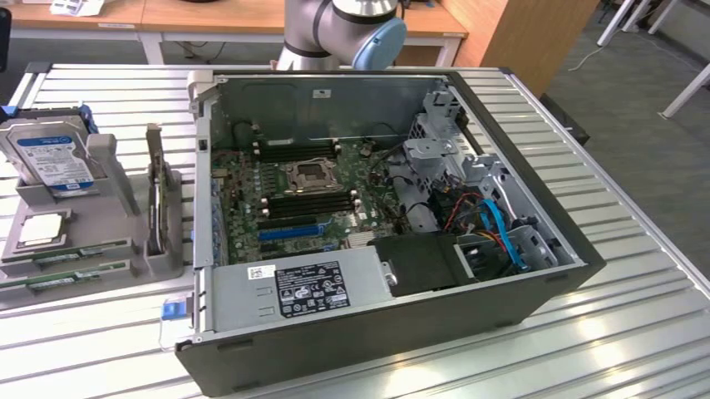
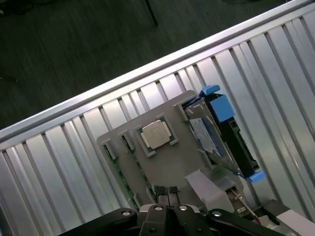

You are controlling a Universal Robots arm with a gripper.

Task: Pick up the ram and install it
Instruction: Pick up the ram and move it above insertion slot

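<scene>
Task barely begun, by the look of it. Ram (image 1: 69,253) lies in gray holder (image 1: 161,259) on table (image 1: 621,332), at exterior view's left of PC case (image 1: 444,332). Gripper (image 2: 169,194) apart from holder, fingers pressed together, holding nothing. Mobo slots (image 1: 305,202) look unfilled.

Wooden desks (image 1: 211,15) stand behind the slatted metal table (image 1: 621,332), on a dark grey floor (image 1: 649,158).

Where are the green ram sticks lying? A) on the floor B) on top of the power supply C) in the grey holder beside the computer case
C: the ram sticks lie in the grey holder, at the exterior view's left of the computer case.
</scene>
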